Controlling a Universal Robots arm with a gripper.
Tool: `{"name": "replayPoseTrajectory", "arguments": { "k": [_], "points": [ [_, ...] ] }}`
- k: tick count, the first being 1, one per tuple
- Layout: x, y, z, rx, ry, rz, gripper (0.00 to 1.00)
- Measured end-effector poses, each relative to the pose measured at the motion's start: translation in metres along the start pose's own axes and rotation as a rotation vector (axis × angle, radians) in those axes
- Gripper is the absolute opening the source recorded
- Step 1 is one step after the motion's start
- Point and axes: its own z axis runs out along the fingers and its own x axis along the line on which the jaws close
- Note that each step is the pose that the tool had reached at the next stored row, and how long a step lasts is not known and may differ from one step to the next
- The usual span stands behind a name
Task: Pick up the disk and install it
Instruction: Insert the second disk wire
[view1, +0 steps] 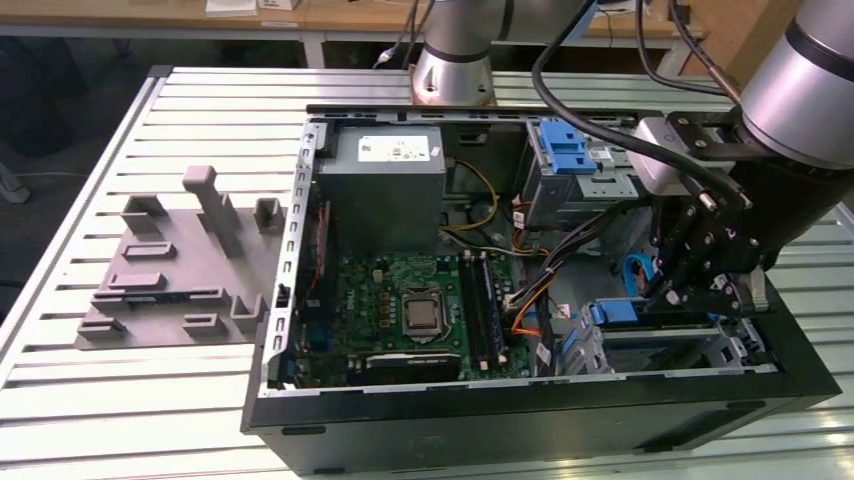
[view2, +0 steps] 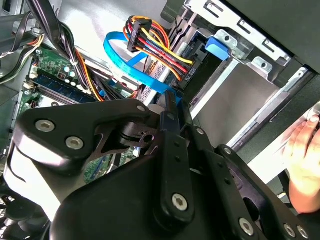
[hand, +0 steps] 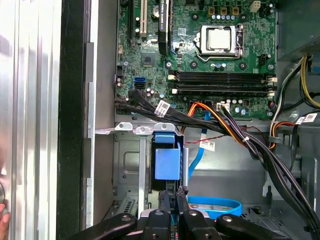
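Table (view1: 134, 400): ribbed pale metal top; it carries the computer case, which serves as the landmark for every place below.
Computer case (view1: 534, 415): black tower lying on its side, open side up.
Robot arm (view1: 814, 90): grey tube coming down over the case's corner at the exterior view's right.
Power supply (view1: 387, 195): grey metal box with a small white sticker, in the far part of the case.
Grey fixture (view1: 174, 270): moulded block with upright posts, on the table outside the case, at the exterior view's left.
Motherboard (view1: 414, 310): green board on the case floor, nearer than the power supply; processor seated at its middle.
Drive cage (hand: 127, 165): grey sheet-metal bay in the case's near corner at the exterior view's right.
Gripper (hand: 173, 196): black linkage lowered into the case over the drive cage; its two fingertips are pinched close together on the disk's edge.
Disk (hand: 167, 161): blue-bracketed, standing on edge in the drive cage, directly at the fingertips.
Cables (view2: 155, 47): blue ribbon and an orange-red-yellow bundle, inside the case beside the drive cage.
Hand (view2: 306, 160): a person's fingers on the table's edge.
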Motion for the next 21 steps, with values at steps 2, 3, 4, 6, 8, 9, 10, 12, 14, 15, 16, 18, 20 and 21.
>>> {"name": "replayPoseTrajectory", "arguments": {
  "k": [2, 3, 4, 6, 8, 9, 10, 12, 14, 15, 16, 18, 20, 21],
  "points": [
    [0.0, 0.0, 0.0001, 0.0, -0.0004, 0.0, 0.17],
    [0.0, 0.0, 0.0001, 0.0, -0.001, 0.0, 0.17],
    [0.0001, 0.0, -0.0002, 0.0001, -0.002, 0.0, 0.17],
    [0.0001, 0.0, -0.0018, 0.0, -0.0032, 0.0, 0.17],
    [0.0001, 0.0, -0.0037, 0.0, -0.0045, 0.0, 0.17],
    [0.0001, 0.0, -0.004, 0.0, -0.0052, 0.0, 0.17],
    [0.0001, 0.0, -0.0039, 0.0, -0.0053, 0.001, 0.17],
    [0.0001, 0.0, -0.0039, -0.0001, -0.0053, 0.007, 0.17],
    [0.0001, 0.0, -0.0036, -0.0002, -0.0051, 0.013, 0.17],
    [0.0001, 0.0, -0.0033, -0.0003, -0.0054, 0.014, 0.17],
    [0.0, 0.0, -0.0029, -0.0003, -0.0057, 0.014, 0.17],
    [-0.0001, 0.0, -0.0025, -0.0003, -0.0072, 0.015, 0.17],
    [-0.0001, 0.0, -0.0022, -0.0003, -0.0136, 0.016, 0.17],
    [-0.0001, 0.0, -0.0021, -0.0004, -0.0179, 0.017, 0.17]
  ]
}}
